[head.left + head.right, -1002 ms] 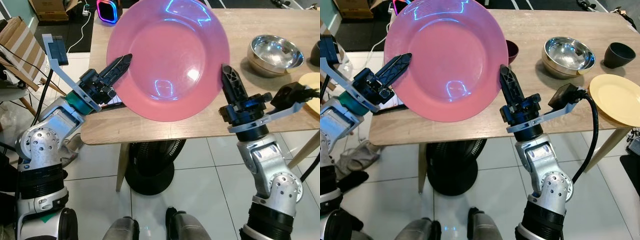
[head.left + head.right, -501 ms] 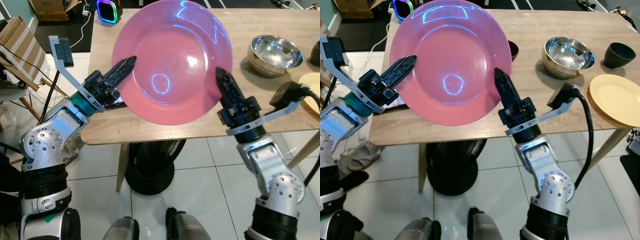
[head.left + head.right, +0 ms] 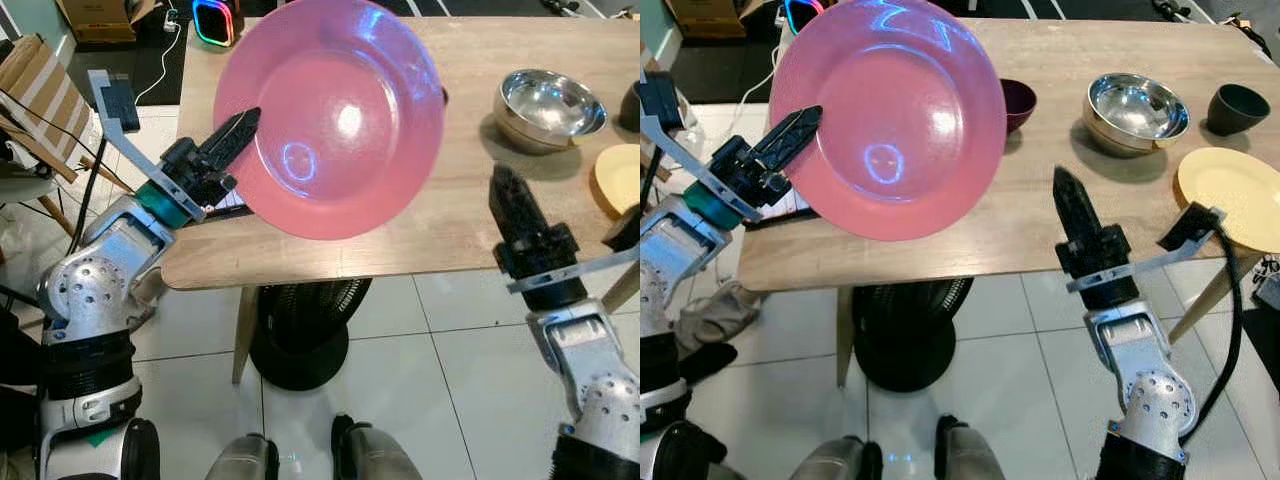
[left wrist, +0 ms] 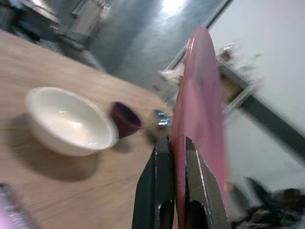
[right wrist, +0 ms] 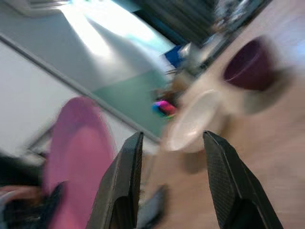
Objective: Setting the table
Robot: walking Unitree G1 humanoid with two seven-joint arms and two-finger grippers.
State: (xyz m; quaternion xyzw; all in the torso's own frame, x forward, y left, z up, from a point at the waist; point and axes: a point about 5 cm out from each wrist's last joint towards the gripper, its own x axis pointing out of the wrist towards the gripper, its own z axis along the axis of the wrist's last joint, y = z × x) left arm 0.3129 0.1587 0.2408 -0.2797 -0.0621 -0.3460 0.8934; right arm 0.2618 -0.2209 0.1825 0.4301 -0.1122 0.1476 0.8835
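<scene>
Now the left gripper (image 3: 238,130) is clamping the pink plate (image 3: 330,115) by its rim at about nine o'clock, holding it tilted up above the near left part of the wooden table (image 3: 450,215). Off at four o'clock from the plate, the right gripper (image 3: 510,200) is hovering over the table's front edge, well apart from the plate, its fingers (image 5: 125,183) spread and gripping nothing. Beyond, at two o'clock, a steel bowl (image 3: 548,105) is sitting on the table, with a yellow plate (image 3: 1232,195) and dark cup (image 3: 1238,107) further right, a purple bowl (image 3: 1015,102) just behind the pink plate, and a white bowl (image 4: 69,121) near it.
</scene>
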